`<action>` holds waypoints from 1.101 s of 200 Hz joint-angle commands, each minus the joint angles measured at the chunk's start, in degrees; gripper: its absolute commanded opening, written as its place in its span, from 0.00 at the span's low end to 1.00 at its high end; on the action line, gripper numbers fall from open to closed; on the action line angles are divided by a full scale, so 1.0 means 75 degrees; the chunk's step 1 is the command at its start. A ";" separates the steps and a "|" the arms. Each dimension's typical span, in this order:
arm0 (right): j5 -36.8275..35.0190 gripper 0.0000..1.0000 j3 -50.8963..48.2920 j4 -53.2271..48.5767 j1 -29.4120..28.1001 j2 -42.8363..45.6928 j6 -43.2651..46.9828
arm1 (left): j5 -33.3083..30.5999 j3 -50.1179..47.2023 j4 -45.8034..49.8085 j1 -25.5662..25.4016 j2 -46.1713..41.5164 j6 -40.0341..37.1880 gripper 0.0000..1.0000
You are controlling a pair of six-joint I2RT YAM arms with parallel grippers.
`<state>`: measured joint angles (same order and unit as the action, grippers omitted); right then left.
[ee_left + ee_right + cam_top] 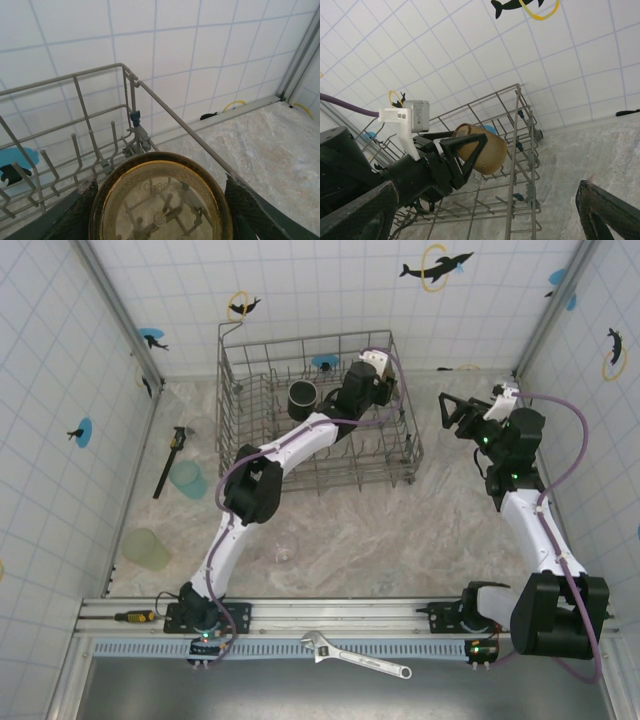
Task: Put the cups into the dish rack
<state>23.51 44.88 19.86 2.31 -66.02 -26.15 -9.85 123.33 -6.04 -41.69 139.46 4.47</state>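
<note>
While my left gripper (161, 207) hangs over the far right corner of the dish rack (380, 450), its jaws stand partly spread and clamped across the amber tumbler (492, 151), one pad on each side wall. The right wrist view shows the tumbler tipped on its side above the tines, not yet seated. I judge it light, rigid and smooth-walled, so prone to slide in the pads. I cannot tell whether it is glass or plastic, and I would treat it as breakable against the wire. A hold across the body, where the wall is widest, looks safer to me than a pinch on the thin rim. A black mug (303, 397) sits in the rack. A pale teal cup (187, 480) and a pale green cup (147, 548) wait on the table well to the left. My right gripper (449, 414) hovers just beside the rack's right wall, jaws wide apart and holding nothing.
</note>
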 commanded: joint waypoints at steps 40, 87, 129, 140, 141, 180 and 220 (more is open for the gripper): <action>0.0060 0.95 -0.0182 0.0336 0.0032 0.0148 -0.0006 | -0.0317 -0.0203 -0.0337 -0.0032 -0.0453 -0.0267 0.00; 0.0035 0.95 -0.0219 0.0340 0.0032 0.0159 0.0028 | -0.0343 0.0127 -0.0333 0.0003 0.0024 -0.0359 0.00; 0.0107 0.96 -0.0210 0.0375 0.0032 0.0016 0.0006 | -0.0060 0.0127 -0.0518 0.0200 0.0196 -0.0006 0.00; 0.0108 0.97 -0.0214 0.0384 0.0029 -0.0008 0.0014 | -0.0016 0.0127 -0.0530 0.0238 0.0244 0.0014 0.00; 0.0104 0.97 -0.0217 0.0380 0.0031 -0.0009 0.0016 | -0.0019 0.0127 -0.0524 0.0238 0.0246 0.0020 0.00; 0.0082 0.98 -0.0236 0.0399 0.0032 -0.0039 0.0058 | 0.0168 0.0111 -0.0630 0.0309 0.0386 0.0066 0.00; 0.0065 0.98 -0.0231 0.0310 0.0029 -0.0023 0.0110 | 0.0249 0.0115 -0.0711 0.0320 0.0535 0.0107 0.00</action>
<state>23.88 44.12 19.86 2.33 -66.08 -26.06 -9.41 122.34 -8.71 -39.35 141.56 4.56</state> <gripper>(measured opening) 0.978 0.629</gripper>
